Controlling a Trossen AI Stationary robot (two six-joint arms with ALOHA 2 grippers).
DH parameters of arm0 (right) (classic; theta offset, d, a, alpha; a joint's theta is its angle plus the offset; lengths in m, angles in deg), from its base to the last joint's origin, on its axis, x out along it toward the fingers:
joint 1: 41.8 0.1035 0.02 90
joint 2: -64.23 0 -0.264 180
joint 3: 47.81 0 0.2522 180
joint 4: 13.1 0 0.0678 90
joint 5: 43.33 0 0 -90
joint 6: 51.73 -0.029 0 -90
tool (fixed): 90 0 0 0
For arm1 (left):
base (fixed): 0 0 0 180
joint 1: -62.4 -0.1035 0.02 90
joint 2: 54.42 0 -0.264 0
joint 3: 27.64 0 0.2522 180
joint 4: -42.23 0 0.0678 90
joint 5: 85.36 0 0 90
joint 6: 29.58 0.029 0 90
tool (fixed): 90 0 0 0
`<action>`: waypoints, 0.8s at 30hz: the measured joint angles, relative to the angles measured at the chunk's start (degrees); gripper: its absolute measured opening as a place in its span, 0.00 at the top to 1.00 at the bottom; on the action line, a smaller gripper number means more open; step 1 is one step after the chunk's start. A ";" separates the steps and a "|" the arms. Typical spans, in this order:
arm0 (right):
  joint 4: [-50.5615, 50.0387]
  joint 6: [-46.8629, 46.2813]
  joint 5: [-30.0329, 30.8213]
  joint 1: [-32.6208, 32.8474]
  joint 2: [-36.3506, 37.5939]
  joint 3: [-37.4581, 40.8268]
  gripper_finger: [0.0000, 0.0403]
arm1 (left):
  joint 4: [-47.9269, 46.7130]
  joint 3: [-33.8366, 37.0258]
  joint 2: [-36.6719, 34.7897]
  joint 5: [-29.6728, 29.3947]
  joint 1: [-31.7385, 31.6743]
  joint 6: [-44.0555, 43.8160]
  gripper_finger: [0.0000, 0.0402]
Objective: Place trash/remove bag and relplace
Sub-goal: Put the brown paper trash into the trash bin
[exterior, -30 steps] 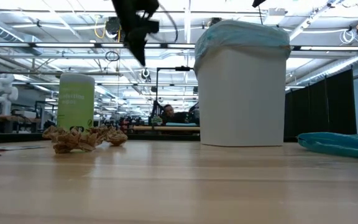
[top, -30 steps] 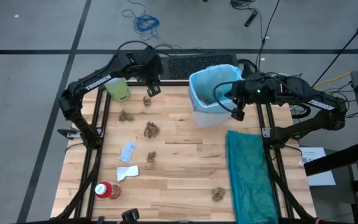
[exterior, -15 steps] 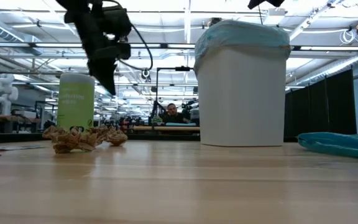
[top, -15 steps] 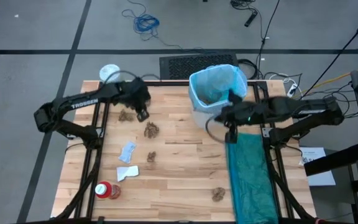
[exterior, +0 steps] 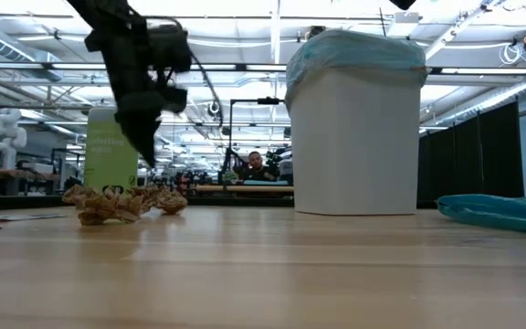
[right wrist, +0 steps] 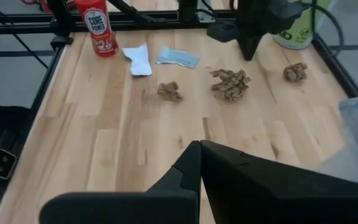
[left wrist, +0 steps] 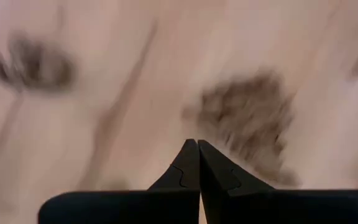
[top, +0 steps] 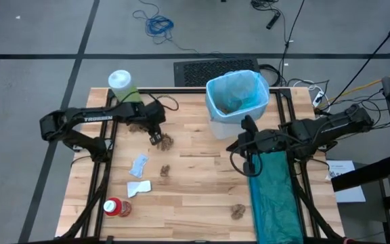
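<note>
Left gripper [top: 156, 139] pointing down over the table [top: 195, 183], fingers [left wrist: 191, 165] pressed together, nothing between them; tip just beside a brown paper wad [top: 166, 141], contact not clear from above. In the left wrist view the wad [left wrist: 253, 115] sits just past the closed tips. A 2nd wad [top: 137, 126] lies near the arm, partly under it; a 3rd [top: 164, 170] sits further toward the table's middle; a 4th [top: 237, 211] lies well apart, near the teal bag [top: 273, 196]. Pale-blue scrap [top: 139, 163] and white scrap [top: 139, 188] lie between the wads and the red bottle [top: 116, 207], which rests near the table's front left corner. Green bottle [top: 123, 87] stands at the back left corner. Right gripper [top: 250, 166] closed too, empty, hanging at the far end of the teal bag, just in front of the white bin [top: 235, 118]. The light-blue liner [top: 237, 95] is in the bin, its edge folded over the rim; low view shows the same liner [exterior: 354, 47] capping the bin's top. A person shows in the room beyond, far off
</note>
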 joint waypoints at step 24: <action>-1.66 -4.17 -0.02 -0.28 -8.43 0.00 1.00 | 17.42 -0.23 4.27 8.54 17.36 -11.91 1.00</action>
